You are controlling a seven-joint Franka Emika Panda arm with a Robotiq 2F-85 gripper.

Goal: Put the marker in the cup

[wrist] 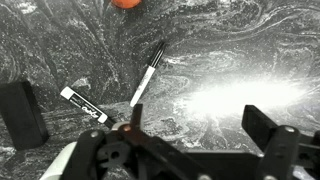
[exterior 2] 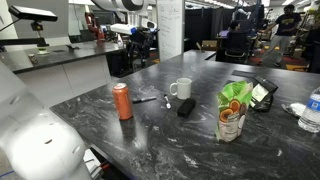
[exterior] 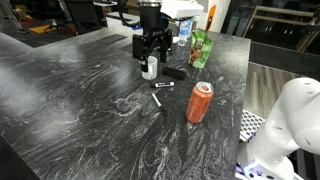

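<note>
The marker [wrist: 83,105], black with a white label, lies flat on the dark marbled table; in an exterior view [exterior: 163,85] it lies just beside the white cup [exterior: 150,68]. The cup stands upright and also shows in an exterior view [exterior 2: 182,89]. It can be partly made out in the wrist view. My gripper [wrist: 200,115] is open and empty, held above the table. In an exterior view [exterior: 150,55] it hangs over the cup area. The marker is left of my jaws in the wrist view.
A whitish pen [wrist: 147,75] lies next to the marker. A flat black block [exterior: 174,74] sits by the cup. An orange can [exterior: 200,102], a green bag [exterior: 202,48] and a clear bottle [exterior: 183,30] stand nearby. The table edge runs along the right.
</note>
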